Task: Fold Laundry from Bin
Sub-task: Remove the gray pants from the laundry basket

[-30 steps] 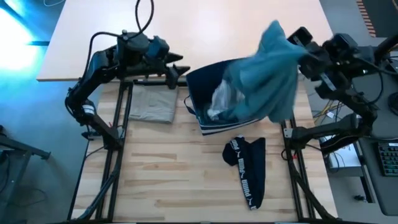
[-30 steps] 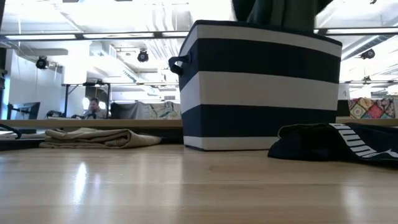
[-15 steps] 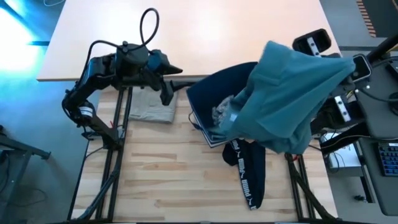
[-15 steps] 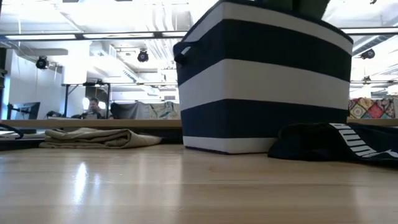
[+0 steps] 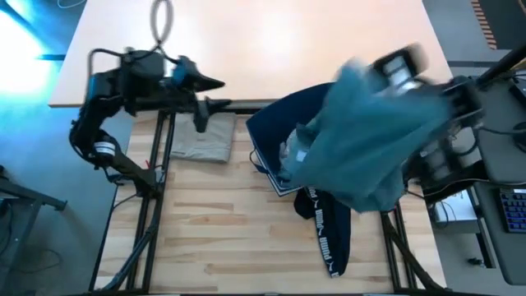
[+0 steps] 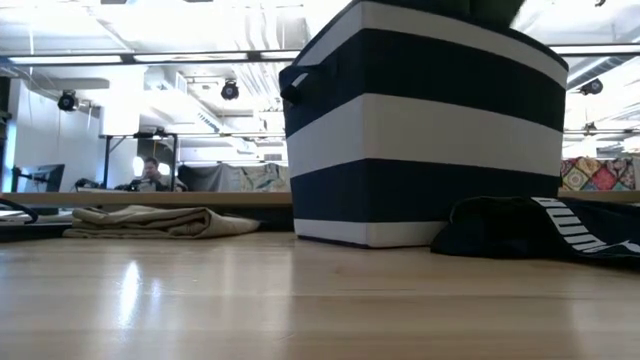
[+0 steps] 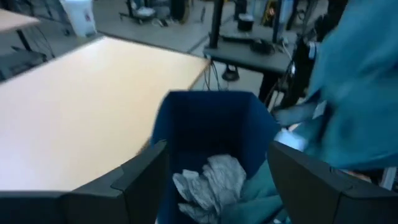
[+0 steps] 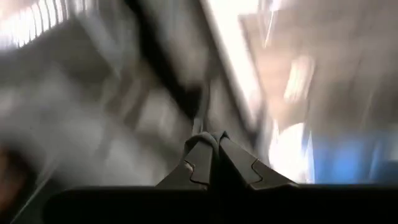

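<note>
The large teal-green garment (image 5: pixel 370 140) hangs in the air over the right side of the navy striped bin (image 5: pixel 283 123), with my right gripper (image 5: pixel 400 67) shut on it high above the table's right edge. The bin (image 6: pixel 420 130) stands upright. Grey pieces (image 7: pixel 210 180) lie inside it. A beige garment (image 5: pixel 201 140) lies folded at the table's far left, and a navy one with white lettering (image 5: pixel 329 222) lies in front of the bin. My left gripper (image 5: pixel 209 97) stands open above the beige garment, level with the bin's left side, and points at the bin. My right gripper pinches a small bunch of the teal garment (image 8: pixel 208 137) between its two fingertips (image 8: pixel 198 163). The garment hangs below the gripper, spread wide and clear of the table. Its lower edge (image 7: pixel 264 190) reaches into the bin beside the grey pieces.
A large pale tabletop (image 5: pixel 246 41) stretches beyond the work table's far edge. Bare wood (image 5: pixel 214 230) lies at the near left. Dark frame rails (image 5: pixel 156 189) run along both sides of the table. A person sits far off in the room (image 6: pixel 150 175).
My right gripper has swung up and toward the table's near edge. It has drawn the teal garment out above the bin, where it now hangs wider and higher. The bin has turned a little. My left gripper has drawn back toward the table's left edge, still open.
</note>
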You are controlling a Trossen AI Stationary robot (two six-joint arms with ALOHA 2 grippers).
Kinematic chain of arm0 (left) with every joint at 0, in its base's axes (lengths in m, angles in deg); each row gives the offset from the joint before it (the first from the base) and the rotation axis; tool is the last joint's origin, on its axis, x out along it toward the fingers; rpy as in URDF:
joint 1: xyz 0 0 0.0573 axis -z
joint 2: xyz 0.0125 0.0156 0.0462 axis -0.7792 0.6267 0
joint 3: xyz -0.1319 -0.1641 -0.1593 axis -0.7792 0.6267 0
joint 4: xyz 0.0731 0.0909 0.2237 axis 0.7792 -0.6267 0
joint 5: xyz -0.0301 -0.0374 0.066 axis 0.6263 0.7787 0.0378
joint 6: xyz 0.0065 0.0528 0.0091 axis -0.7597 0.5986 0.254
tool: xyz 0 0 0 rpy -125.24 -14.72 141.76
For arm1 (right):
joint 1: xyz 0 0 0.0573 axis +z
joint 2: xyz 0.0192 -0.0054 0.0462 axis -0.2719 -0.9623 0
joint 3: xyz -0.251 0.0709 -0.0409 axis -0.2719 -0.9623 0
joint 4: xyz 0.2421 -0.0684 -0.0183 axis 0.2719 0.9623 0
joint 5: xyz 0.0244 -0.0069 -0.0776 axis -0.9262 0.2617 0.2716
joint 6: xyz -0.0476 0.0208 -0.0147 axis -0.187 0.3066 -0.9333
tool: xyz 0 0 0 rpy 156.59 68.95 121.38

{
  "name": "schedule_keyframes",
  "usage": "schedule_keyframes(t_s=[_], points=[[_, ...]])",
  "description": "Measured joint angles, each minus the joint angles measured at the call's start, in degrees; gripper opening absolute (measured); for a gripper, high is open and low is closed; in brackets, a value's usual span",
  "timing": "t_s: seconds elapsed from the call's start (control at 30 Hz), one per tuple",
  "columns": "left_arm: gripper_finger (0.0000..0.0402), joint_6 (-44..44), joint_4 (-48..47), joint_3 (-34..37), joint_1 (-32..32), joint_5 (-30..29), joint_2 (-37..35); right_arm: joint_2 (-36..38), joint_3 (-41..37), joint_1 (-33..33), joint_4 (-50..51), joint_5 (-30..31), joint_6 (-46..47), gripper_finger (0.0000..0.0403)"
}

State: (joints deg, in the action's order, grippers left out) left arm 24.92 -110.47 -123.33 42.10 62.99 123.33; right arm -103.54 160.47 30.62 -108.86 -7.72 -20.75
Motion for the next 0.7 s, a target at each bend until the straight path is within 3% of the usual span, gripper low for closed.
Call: schedule_keyframes(t_s=[0.07, 0.13, 0.2, 0.27, 0.5, 0.7], points=[[0.0256, -0.10, -0.16, -0.05, 0.01, -1.12, -1.56, -0.90, -0.39, 0.58, 18.57, 4.75, -2.46, 0.0008], [0.0256, -0.01, -0.48, 0.01, 0.01, -2.13, -3.26, -2.85, -1.50, 1.24, 32.32, 15.55, -2.37, 0.0008], [0.0256, 0.03, -1.02, 0.01, -0.01, -3.34, -5.00, -5.43, -3.66, 1.28, 40.01, 24.48, 0.29, 0.0008], [0.0256, 0.05, -1.40, 0.01, -0.01, -4.25, -6.81, -9.26, -6.97, 0.75, 44.63, 27.96, 2.66, 0.0008], [0.0256, -0.92, -3.50, 0.05, -0.01, -6.83, -11.19, -21.01, -15.25, -3.30, 43.14, 26.17, 13.05, 0.0008], [0.0256, -3.65, -8.23, 1.61, -0.01, -6.87, -11.76, -35.69, -14.69, -6.79, 53.84, 26.35, 15.28, 0.0008]])
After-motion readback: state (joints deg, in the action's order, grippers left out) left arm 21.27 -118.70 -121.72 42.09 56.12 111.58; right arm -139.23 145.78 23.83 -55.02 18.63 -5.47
